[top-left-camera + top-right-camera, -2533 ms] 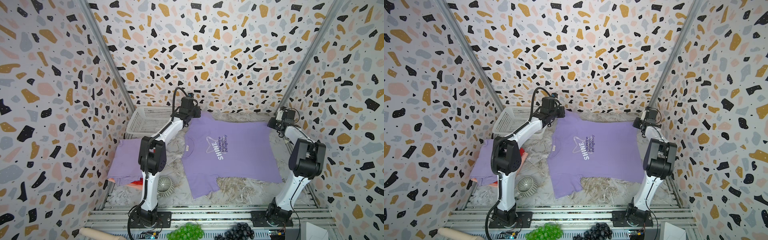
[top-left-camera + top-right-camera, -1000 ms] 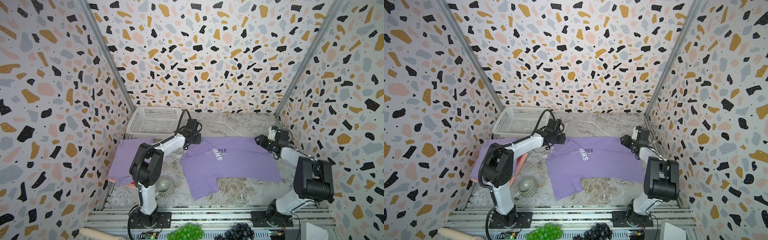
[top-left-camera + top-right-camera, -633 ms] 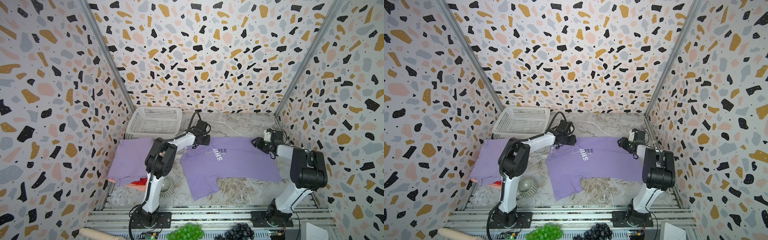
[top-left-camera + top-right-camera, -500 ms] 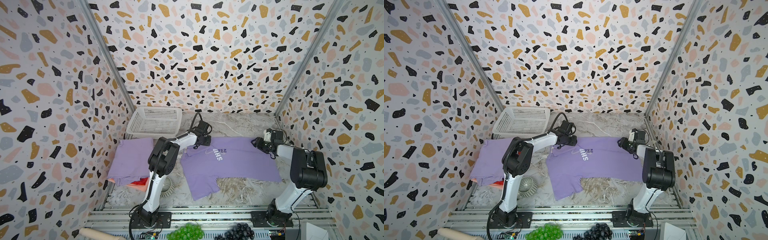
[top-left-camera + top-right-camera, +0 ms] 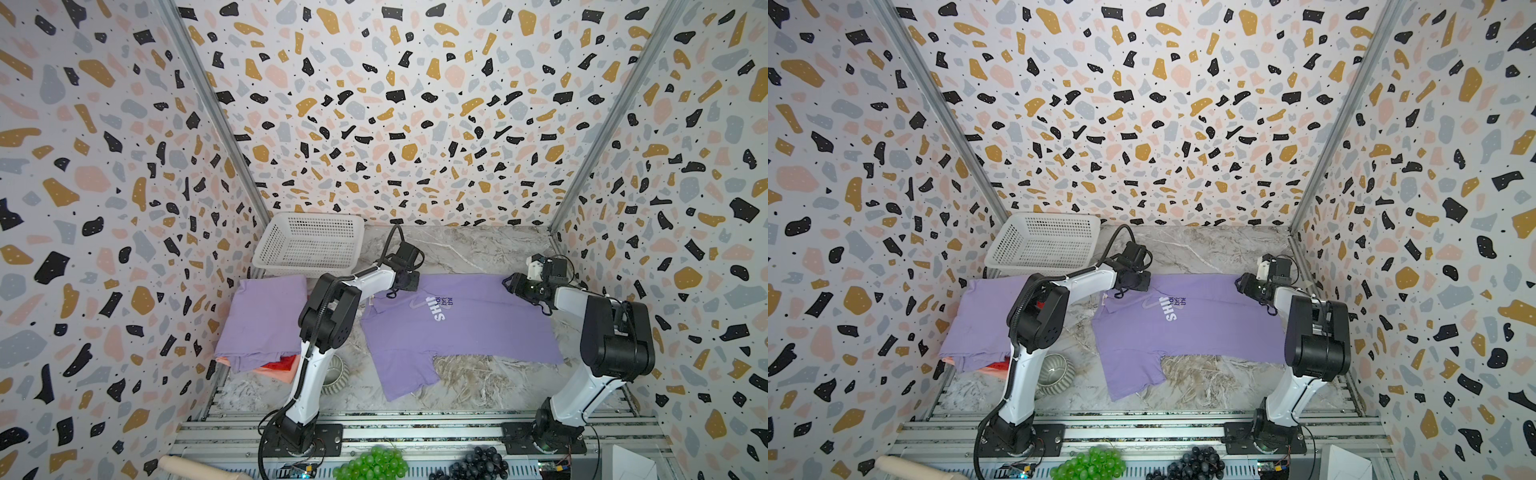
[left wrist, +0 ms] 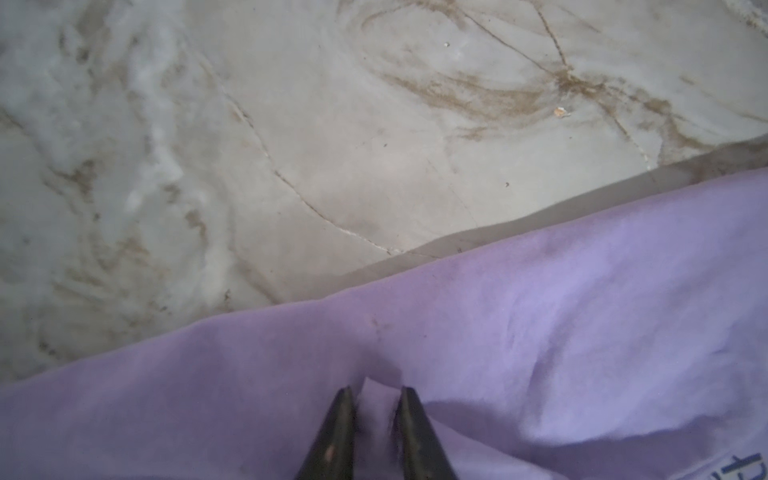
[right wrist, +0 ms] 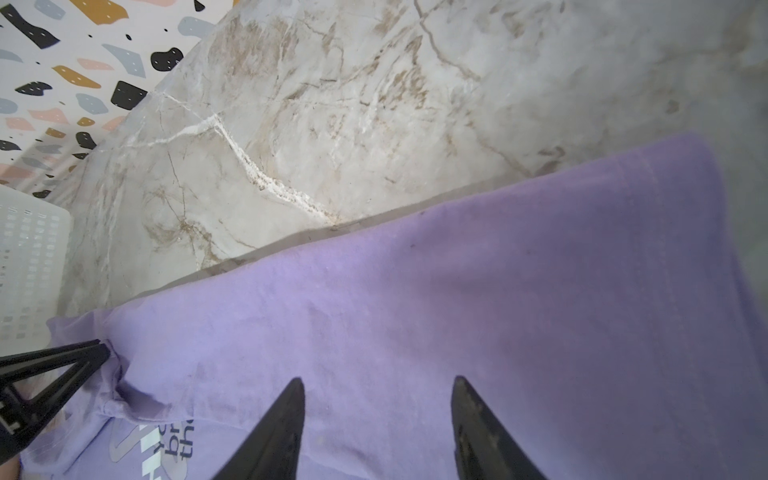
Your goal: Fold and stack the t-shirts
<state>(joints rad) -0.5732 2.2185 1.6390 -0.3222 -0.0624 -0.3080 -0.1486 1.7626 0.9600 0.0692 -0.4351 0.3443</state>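
Observation:
A lavender t-shirt (image 5: 457, 324) with white "SHINE" print lies in the middle of the marble table, its far half folded over toward the front. My left gripper (image 5: 391, 293) sits at the shirt's far left corner by the collar; in the left wrist view its jaws (image 6: 376, 392) are closing on a small raised fold of the lavender cloth. My right gripper (image 5: 508, 285) rests at the far right corner of the shirt. Its fingers (image 7: 291, 415) stand wide apart over flat cloth, open. A pile of folded t-shirts (image 5: 266, 316) lies at the left, lavender on top, red and salmon edges (image 5: 282, 368) below.
A white perforated basket (image 5: 309, 243) stands at the back left. A ribbed grey bowl (image 5: 336, 374) sits beside the left arm's base column. Green grapes (image 5: 372, 467), dark grapes (image 5: 478, 467) and a wooden rolling pin (image 5: 195, 469) lie along the front rail. Patterned walls close in three sides.
Both grippers carried the shirt's far edge forward and laid it over the front half. In the last half second the left jaws were closing on a fold of cloth; the right stayed put.

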